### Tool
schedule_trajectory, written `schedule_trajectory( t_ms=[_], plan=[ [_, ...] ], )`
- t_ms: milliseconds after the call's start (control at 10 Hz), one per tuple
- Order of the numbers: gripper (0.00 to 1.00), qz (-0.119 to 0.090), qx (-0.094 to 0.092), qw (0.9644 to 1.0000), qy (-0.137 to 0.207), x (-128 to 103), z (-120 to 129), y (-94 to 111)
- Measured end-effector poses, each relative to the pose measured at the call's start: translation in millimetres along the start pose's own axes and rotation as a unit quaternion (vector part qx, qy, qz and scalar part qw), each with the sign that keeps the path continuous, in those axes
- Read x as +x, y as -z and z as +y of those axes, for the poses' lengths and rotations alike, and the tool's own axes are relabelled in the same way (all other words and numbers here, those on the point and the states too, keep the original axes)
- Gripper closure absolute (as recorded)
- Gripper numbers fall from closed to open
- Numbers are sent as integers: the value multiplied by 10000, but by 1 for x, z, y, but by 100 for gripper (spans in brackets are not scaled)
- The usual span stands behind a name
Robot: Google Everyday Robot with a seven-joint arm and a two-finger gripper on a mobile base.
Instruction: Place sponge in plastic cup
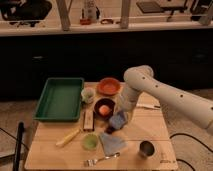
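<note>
My gripper (115, 125) hangs over the middle of the wooden table (155, 127), just right of a dark bowl. It is shut on a blue-grey sponge (119, 120) and holds it well above the table top. The green plastic cup (90, 141) stands upright near the front edge, below and to the left of the gripper. The cup is apart from the sponge.
A green tray (60, 98) lies at the back left. An orange bowl (108, 86), a small pale cup (88, 94), a dark bowl with an orange fruit (104, 108), a brown block (88, 120), a yellow item (67, 137), a blue cloth (112, 144), a fork (102, 160) and a metal cup (146, 148) are also on the table.
</note>
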Motion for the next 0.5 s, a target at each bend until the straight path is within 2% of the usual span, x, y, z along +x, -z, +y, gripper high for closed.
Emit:
schedule_trajectory(
  t_ms=[500],
  plan=[
    [97,29,15,9987,517,-38,-20,-2]
  ],
)
